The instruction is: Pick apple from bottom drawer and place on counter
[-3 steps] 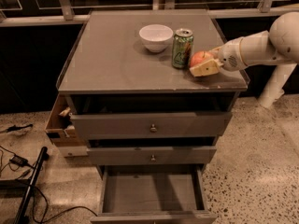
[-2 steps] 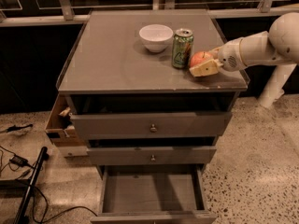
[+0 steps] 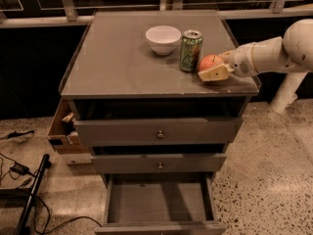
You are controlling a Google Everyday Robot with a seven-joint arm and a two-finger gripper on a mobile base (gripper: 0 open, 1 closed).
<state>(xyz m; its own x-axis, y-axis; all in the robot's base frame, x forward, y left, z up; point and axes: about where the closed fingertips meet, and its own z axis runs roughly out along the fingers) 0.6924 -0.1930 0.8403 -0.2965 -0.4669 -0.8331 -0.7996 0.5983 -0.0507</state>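
Three items are noted on the wide flat grey counter [image 3: 112, 67], beneath which the deep grey bottom drawer [image 3: 156, 204] stands pulled out. From the left: a white ceramic bowl [image 3: 164, 38], a green soda can [image 3: 190, 50] whose printing cannot be read, and the small round red-orange apple [image 3: 209, 60], near the right front corner. The apple is next to the jaws of the cream two-finger gripper [image 3: 214, 67]. It is judged light, firm, smooth and easily bruised; a hold across its widest part is advised.
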